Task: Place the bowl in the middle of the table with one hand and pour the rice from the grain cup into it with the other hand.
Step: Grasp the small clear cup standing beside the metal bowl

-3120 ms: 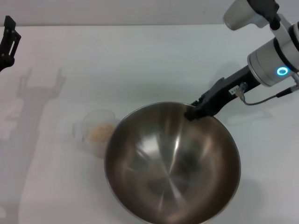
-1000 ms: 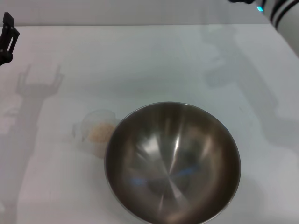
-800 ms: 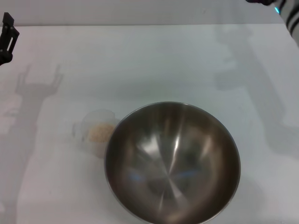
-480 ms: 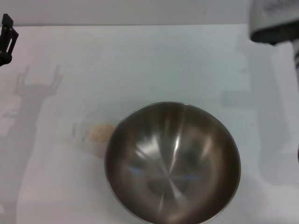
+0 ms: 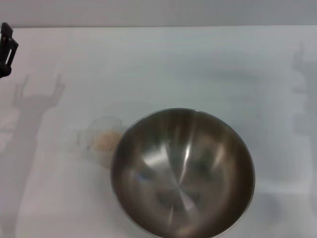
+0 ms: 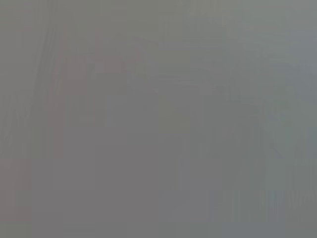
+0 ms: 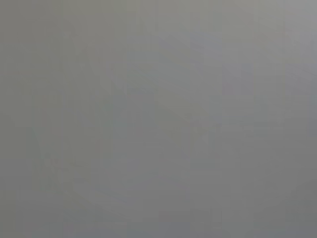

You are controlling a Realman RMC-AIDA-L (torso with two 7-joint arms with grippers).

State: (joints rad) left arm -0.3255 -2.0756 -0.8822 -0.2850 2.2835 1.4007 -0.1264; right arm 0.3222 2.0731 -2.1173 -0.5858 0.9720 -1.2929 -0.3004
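Note:
The large steel bowl (image 5: 182, 172) stands on the white table (image 5: 163, 64), near the front and a little right of the middle. It holds no rice. The small clear grain cup (image 5: 100, 140) stands upright just left of the bowl, close to its rim, with a heap of pale rice (image 5: 105, 140) inside. My left gripper (image 5: 6, 48) shows only as a black part at the far left edge, high above the table and well away from the cup. My right gripper is out of view. Both wrist views show only plain grey.
Shadows of the arms fall on the table at the left and at the far right. The table's far edge runs along the top of the head view.
My right gripper let go of the bowl's far rim, rose and left the view to the right. The bowl and cup have not moved. The left gripper has barely shifted.

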